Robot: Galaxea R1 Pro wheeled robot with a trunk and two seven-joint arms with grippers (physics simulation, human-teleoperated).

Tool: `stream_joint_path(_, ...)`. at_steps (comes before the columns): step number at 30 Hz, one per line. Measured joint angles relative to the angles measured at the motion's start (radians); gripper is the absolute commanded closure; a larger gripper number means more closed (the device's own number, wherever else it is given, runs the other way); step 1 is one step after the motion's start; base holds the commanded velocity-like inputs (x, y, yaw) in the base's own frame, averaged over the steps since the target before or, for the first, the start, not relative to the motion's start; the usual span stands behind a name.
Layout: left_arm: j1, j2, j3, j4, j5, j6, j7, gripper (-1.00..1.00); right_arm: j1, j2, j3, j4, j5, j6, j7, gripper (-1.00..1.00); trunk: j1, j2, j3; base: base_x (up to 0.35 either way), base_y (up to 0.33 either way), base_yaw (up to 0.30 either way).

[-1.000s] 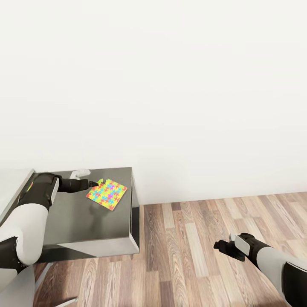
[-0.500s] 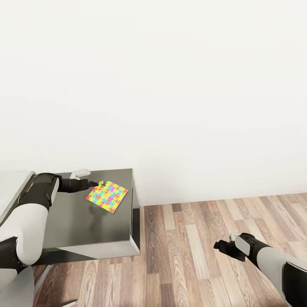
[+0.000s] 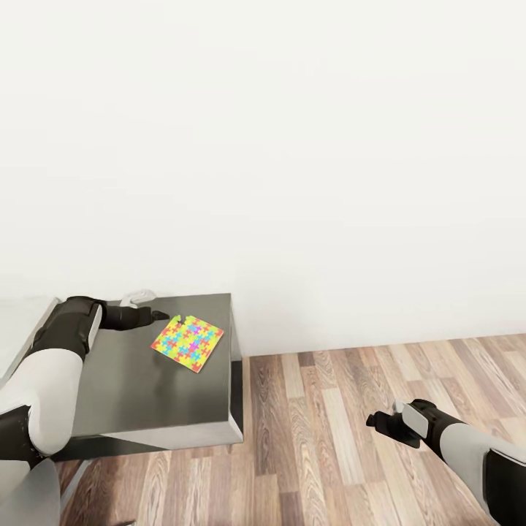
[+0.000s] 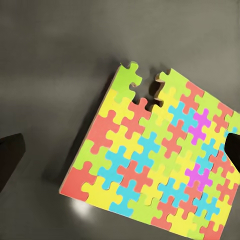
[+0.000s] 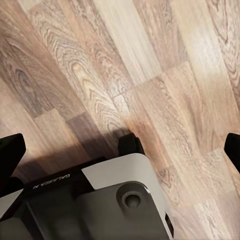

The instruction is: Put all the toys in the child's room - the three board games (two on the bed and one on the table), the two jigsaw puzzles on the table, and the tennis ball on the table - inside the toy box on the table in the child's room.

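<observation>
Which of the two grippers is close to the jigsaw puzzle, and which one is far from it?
The left gripper is close, open at the jigsaw puzzle corner on the dark side unit. The right gripper hangs open over the wooden floor, far away.

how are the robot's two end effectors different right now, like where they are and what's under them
The left end effector reaches over the dark grey side unit, at the corner of the jigsaw puzzle; the right end effector hangs over bare wood floor, near nothing of the task. The left wrist view looks down on the puzzle; the right one on floorboards. Both are open and hold nothing.
</observation>
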Motion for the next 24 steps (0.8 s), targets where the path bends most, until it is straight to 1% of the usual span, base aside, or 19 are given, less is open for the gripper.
stream_joint_path(8, 0.000, 0.000, -0.001, 0.000, 0.000, -0.003, -0.001, -1.00, 0.000, 0.001, 0.001, 0.000, 0.000, 0.001, 0.000, -1.00, 0.000, 0.000, -0.002, 0.014, 0.011, 0.000)
stream_joint_path(24, 0.000, -0.001, -0.004, 0.000, 0.000, -0.005, -0.002, -1.00, 0.000, 0.002, 0.002, 0.000, 0.001, 0.001, 0.000, -1.00, 0.000, 0.000, -0.026, 0.001, 0.001, 0.000)
